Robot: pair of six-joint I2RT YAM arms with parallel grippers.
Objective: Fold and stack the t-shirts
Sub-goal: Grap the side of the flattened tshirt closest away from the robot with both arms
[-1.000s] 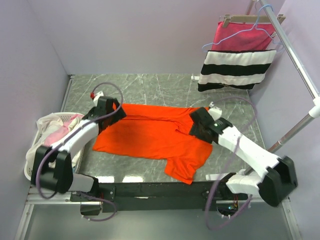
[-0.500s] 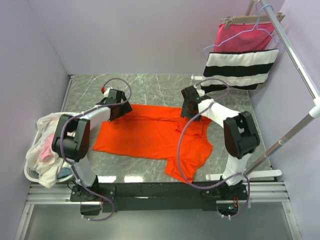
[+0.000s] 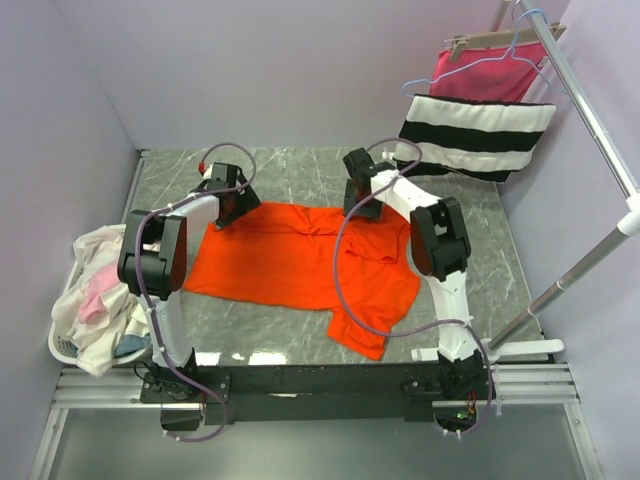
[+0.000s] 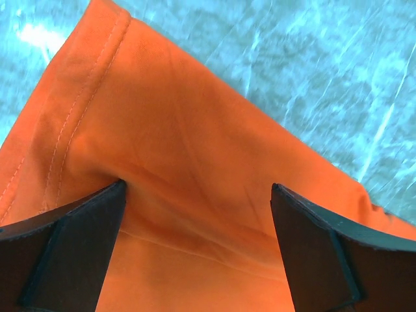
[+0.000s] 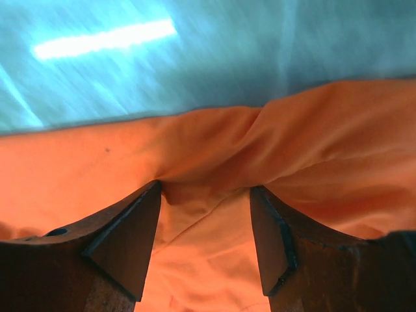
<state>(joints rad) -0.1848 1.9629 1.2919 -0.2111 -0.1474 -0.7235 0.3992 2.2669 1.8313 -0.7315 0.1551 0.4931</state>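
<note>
The bright orange-red t-shirt (image 3: pixel 300 265) lies spread on the grey marble table, one sleeve hanging toward the front edge. My left gripper (image 3: pixel 228 212) rests at the shirt's far left corner; in the left wrist view it (image 4: pixel 198 188) is open, fingers wide apart over the orange cloth (image 4: pixel 182 143) near its stitched hem. My right gripper (image 3: pixel 358 208) sits on the shirt's far edge; in the right wrist view it (image 5: pixel 205 188) is open with a bunched fold of orange cloth (image 5: pixel 214 149) between its fingers. Cream-white and pale pink shirts (image 3: pixel 100 290) lie heaped in a basket at the left.
A white laundry basket (image 3: pixel 60 345) stands at the table's left edge. A pink cloth with black and white stripes (image 3: pixel 478 135) hangs from a hanger on a metal rack (image 3: pixel 590 110) at the back right. Purple walls close in the back and sides.
Both arms have stretched away from the bases to the shirt's far edge, the right one moving left. The striped cloth has swung a little.
</note>
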